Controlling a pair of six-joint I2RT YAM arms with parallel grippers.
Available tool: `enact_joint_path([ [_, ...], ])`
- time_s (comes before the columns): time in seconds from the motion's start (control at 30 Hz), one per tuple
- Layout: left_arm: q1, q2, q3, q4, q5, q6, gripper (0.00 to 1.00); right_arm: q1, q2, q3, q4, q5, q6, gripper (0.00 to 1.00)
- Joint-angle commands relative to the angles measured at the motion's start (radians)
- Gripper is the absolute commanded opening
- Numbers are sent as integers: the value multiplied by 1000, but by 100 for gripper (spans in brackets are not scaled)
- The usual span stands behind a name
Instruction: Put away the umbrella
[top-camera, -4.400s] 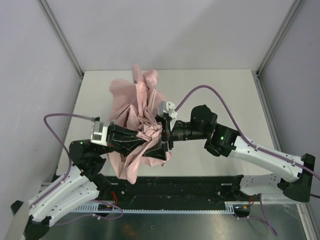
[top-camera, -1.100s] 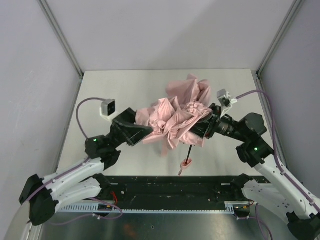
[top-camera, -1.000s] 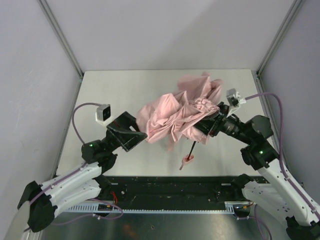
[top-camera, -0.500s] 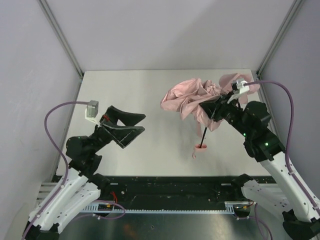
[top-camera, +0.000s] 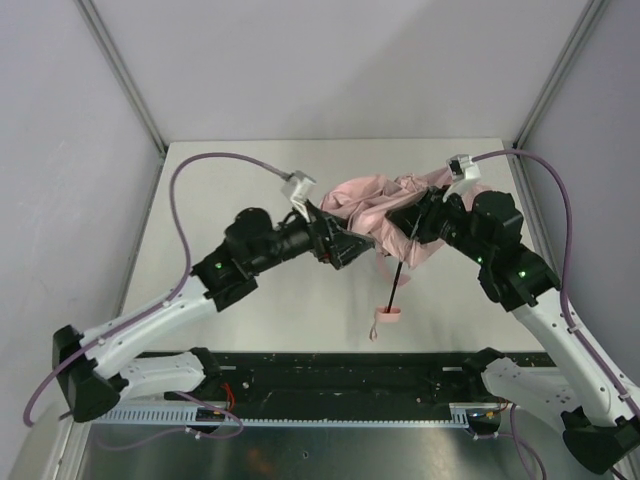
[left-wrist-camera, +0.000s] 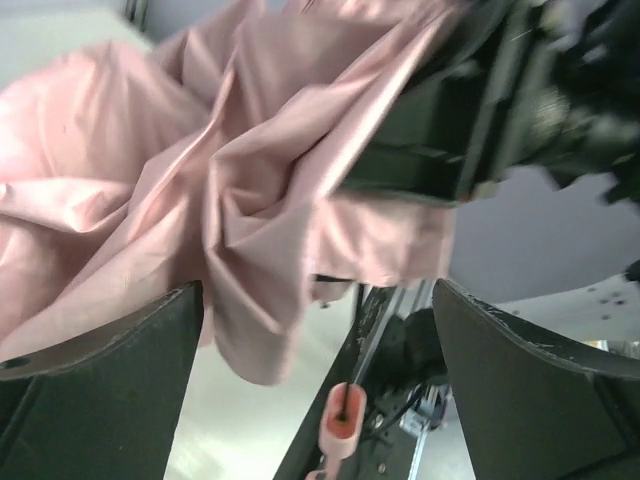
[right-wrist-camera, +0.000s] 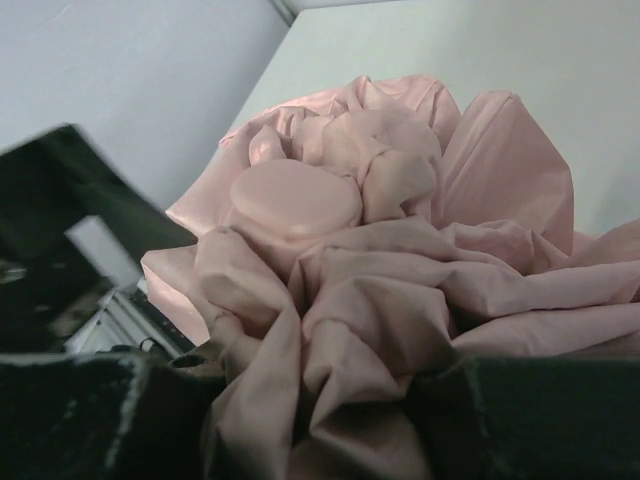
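Right claw (top-camera: 415, 222) grips the umbrella (top-camera: 372, 198) just right of the counter's (top-camera: 240, 170) middle; left claw (top-camera: 348, 247) gapes wide beside it.

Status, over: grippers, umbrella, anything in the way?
Left gripper open, at the fabric's edge. Right gripper shut on umbrella, canopy bunched, handle low on its shaft. No obstruction seen.

- The left arm (top-camera: 180, 305) reaches from the lower left of the top view up to the centre, and its wrist points to the right.
- The left gripper (top-camera: 355, 250) has its fingers (left-wrist-camera: 100, 400) spread wide apart.
- The right arm (top-camera: 560, 340) rises from the lower right and bends toward the centre.
- The right gripper (top-camera: 412, 222) is clamped on the umbrella (top-camera: 365, 195).
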Motion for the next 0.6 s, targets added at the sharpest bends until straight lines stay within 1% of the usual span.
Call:
enact_joint_path([
  [0.0,-24,75,87,-79,-50,68,96,5,-32,66,67,-122,41,0],
  [0.03,-25,93,98,-92,-68,75,93,2,-31,66,70,-169,41,0],
  [0.07,-25,107,108,-111,-88,89,87,1,-30,66,75,-215,42,0],
  [0.1,-25,117,120,-143,-119,105,76,-4,-30,67,78,-264,41,0],
  [0.2,-14,102,125,-210,-230,167,32,-47,-27,80,69,-422,42,0],
  [0.23,-4,86,116,-220,-247,179,19,-65,-24,85,61,-483,42,0],
  [0.27,10,65,102,-225,-255,185,10,-85,-18,88,53,-552,39,0],
  [0.3,24,45,87,-227,-252,189,5,-100,-15,89,41,-610,30,0],
  [0.37,50,12,62,-232,-207,205,1,-121,-11,89,7,-692,1,0],
  [0.47,65,-18,26,-251,-146,225,0,-159,7,89,24,-786,-5,0],
  [0.57,103,-52,-4,-309,-165,244,1,-206,46,95,81,-896,36,0],
])
